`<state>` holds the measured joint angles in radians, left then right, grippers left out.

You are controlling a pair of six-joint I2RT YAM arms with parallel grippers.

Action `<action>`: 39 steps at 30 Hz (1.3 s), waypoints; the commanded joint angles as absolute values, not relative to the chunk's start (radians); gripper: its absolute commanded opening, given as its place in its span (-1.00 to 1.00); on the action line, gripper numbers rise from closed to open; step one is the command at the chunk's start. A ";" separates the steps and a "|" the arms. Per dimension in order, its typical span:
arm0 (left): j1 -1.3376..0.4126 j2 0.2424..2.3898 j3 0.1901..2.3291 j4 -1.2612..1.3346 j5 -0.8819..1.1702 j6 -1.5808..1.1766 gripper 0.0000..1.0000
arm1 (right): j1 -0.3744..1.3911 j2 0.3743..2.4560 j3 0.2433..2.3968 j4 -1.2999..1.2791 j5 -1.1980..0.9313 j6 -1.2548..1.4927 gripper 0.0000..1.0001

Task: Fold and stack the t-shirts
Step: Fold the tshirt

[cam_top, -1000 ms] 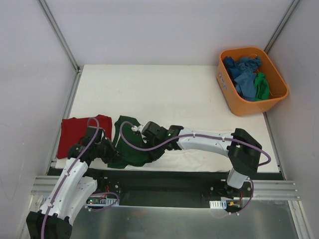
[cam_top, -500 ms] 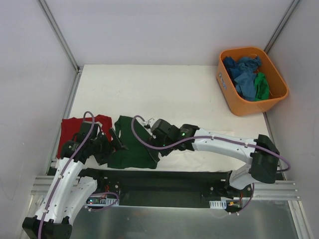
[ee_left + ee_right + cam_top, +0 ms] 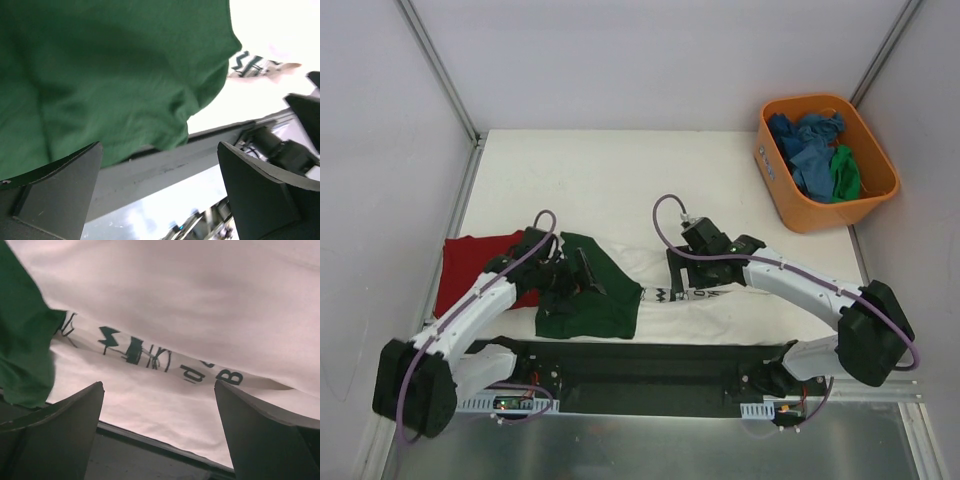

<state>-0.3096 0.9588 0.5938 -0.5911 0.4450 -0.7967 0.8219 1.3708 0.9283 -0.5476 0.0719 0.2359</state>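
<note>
Since the green-and-white t-shirt, lower centre, is light, limp cloth, pinch its outer edges, I'd say. L gripper & R gripper: jaws spread, holding nothing.

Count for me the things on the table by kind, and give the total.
T-shirts lying on the table: 2, the dark red t-shirt and the white and dark green t-shirt
Tubs: 1, the orange plastic tub
Pieces inside the tub: the blue and green clothes are heaped, number cannot be told
Total counted: 3
</note>
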 commanded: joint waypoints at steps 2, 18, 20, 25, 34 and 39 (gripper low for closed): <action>-0.360 1.223 0.659 -0.411 0.391 -0.793 0.99 | 0.746 1.376 0.920 -0.468 0.064 0.258 0.93; -0.350 2.104 1.348 -0.374 0.380 -0.765 0.99 | 0.442 1.489 0.879 -0.442 -0.112 0.186 0.93; -0.347 2.214 1.529 -0.388 0.408 -0.778 0.99 | 0.427 1.509 0.877 -0.443 -0.144 0.169 0.93; -0.348 2.480 1.982 -0.408 0.485 -0.862 0.99 | 0.428 1.534 0.850 -0.419 -0.244 0.141 0.93; -0.376 2.820 2.496 -0.238 0.516 -1.094 0.99 | 0.566 1.546 0.873 -0.428 -0.263 0.227 0.93; -0.376 2.729 2.387 -0.215 0.442 -1.017 0.99 | 0.552 1.523 0.963 -0.589 0.072 0.255 0.93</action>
